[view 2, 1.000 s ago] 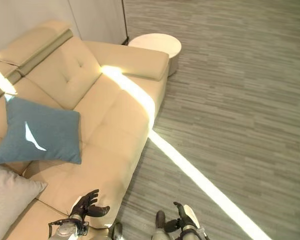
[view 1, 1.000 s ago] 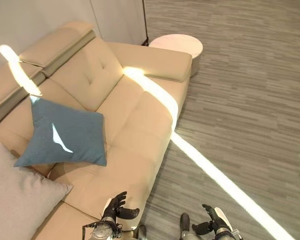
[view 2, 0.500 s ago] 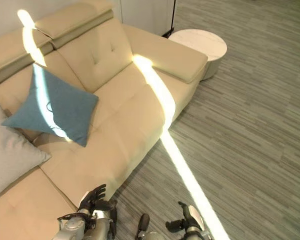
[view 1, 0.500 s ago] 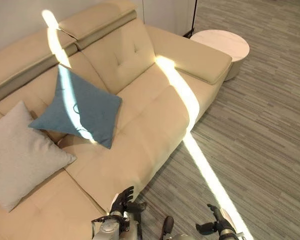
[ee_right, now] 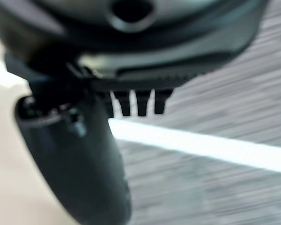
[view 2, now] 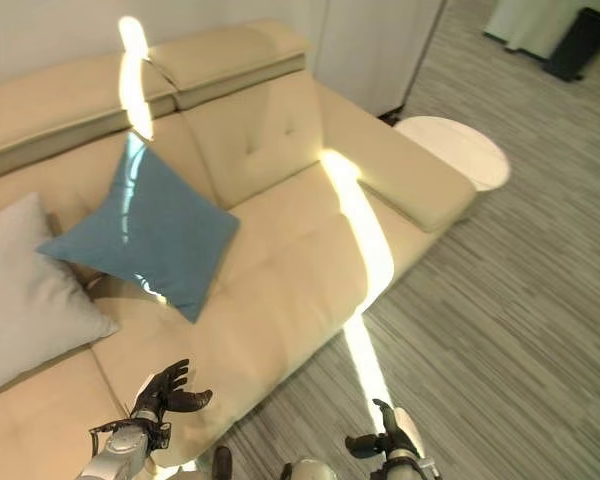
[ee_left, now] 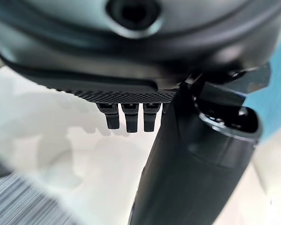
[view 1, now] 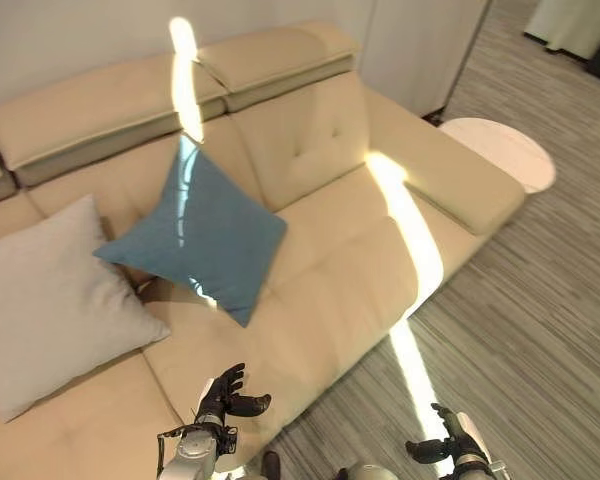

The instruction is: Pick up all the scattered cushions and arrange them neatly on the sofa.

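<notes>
Blue square fabric cushion (view 1: 198, 240): leaned on beige leather sofa (view 1: 360, 290) backrest, arranged.
Grey cushion (view 1: 50, 300): beside it, left end.
Left robot hand (view 1: 224, 392): spread, empty.
Right robot hand (view 1: 448, 447): spread, empty.

Two cushions (view 1: 195, 232) on the sofa (view 1: 350, 270) — side by side, round table (view 1: 500, 152) beyond its right armrest.

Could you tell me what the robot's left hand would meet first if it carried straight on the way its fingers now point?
Most likely the sofa: the left hand, open and empty, points over the seat's front edge. Farther along that line leans the blue cushion, but depth is hard to judge.
</notes>
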